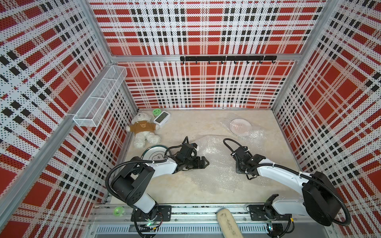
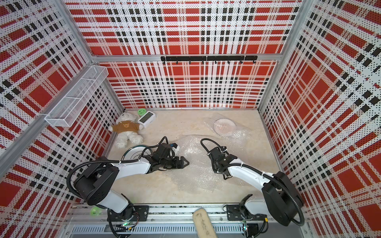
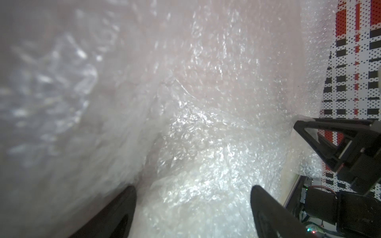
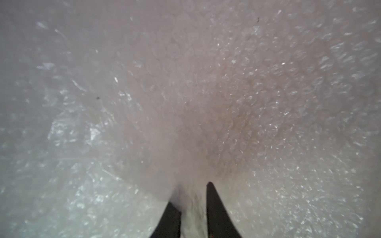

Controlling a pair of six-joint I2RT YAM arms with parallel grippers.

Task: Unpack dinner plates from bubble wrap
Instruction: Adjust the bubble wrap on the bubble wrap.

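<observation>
Pinching a pucker of the bubble wrap (image 4: 257, 92) in the right gripper (image 4: 189, 193), jaws nearly together on it. Holding the left gripper (image 3: 192, 189) spread wide just over the same sheet, gripping nothing. Probably light, floppy and slippery, so better grabbed at a fold or edge than flat. Looks clear, shiny, crinkly, sprawled mid-table. Further out: dark-rimmed plate (image 1: 153, 153) bare beside the teddy bear (image 1: 143, 131), pinkish plate (image 1: 240, 126) far right amid more wrap. Breakable, so no yanking.
</observation>
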